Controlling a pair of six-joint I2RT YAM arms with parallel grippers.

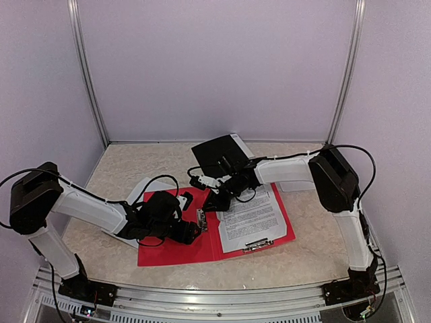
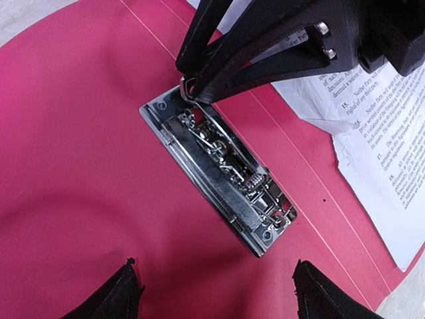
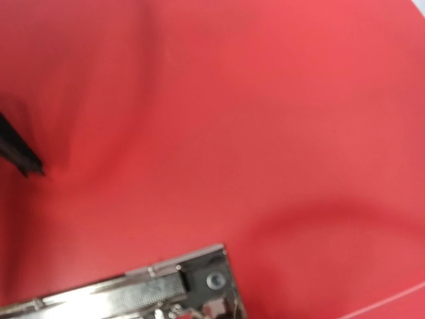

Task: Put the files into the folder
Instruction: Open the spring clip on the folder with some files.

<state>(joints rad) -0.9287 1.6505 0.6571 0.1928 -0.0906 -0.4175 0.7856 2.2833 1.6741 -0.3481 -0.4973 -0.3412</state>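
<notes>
The red folder [image 1: 168, 250] lies open on the table, its metal clip [image 1: 201, 219] near the spine. A printed file sheet [image 1: 252, 215] rests on its right half. My left gripper [image 1: 192, 231] hovers open just left of the clip [image 2: 219, 179], and its black fingertips [image 2: 129, 287] straddle bare red cover [image 2: 80, 133]. My right gripper [image 2: 190, 90] reaches in from the far side, its fingers pinched together on the clip's wire lever. The right wrist view shows only red cover [image 3: 265, 100], the clip's end [image 3: 199, 282] and a black fingertip at the left edge, not its own fingers.
A black folder [image 1: 219, 153] lies open at the back. A white sheet [image 1: 143, 188] sticks out from under the red folder's left edge, and another sheet [image 1: 296, 183] lies under the right arm. A second clip [image 1: 258, 245] sits at the printed sheet's near edge.
</notes>
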